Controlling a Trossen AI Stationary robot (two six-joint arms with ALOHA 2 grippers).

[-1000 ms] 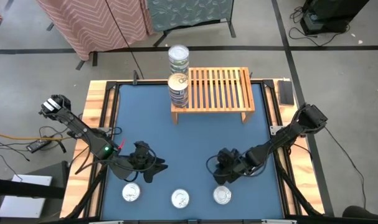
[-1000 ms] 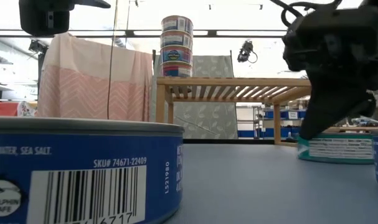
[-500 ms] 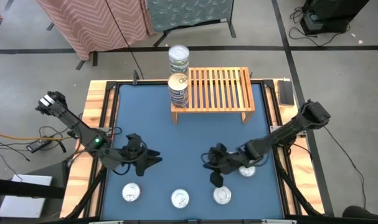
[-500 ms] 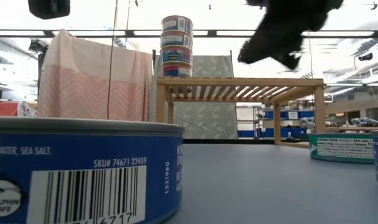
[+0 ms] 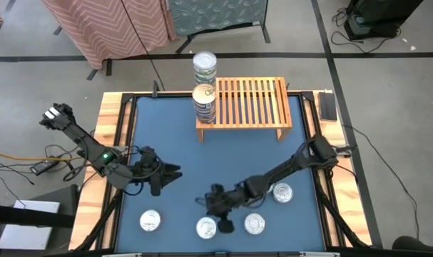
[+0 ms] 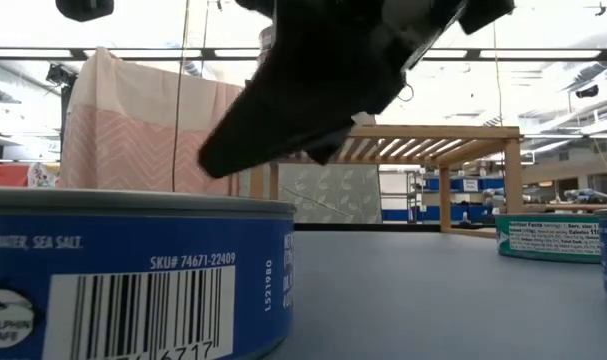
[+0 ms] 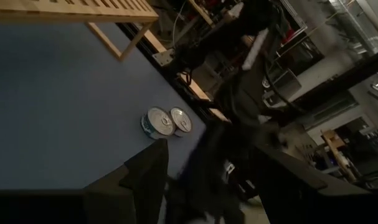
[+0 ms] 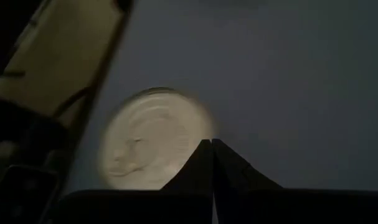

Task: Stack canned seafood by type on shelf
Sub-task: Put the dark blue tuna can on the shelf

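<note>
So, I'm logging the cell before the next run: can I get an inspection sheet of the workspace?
Surface: blue mat in a wood-edged table.
Job's things: shelf at the far edge, one can stack on its left end, a second stack behind it; four loose cans along the near edge.
Clutter: dark flat object on the right table edge.
Grippers: left gripper open, empty, over the mat's left; right gripper with jaws shut, empty, low beside the middle near can.
Cables: loose cables on the floor, left.
Surroundings: pink chevron cloth and patterned panel behind the table.

A pink zigzag cloth (image 5: 105, 25) hangs beyond the blue table (image 5: 223, 160)
</note>
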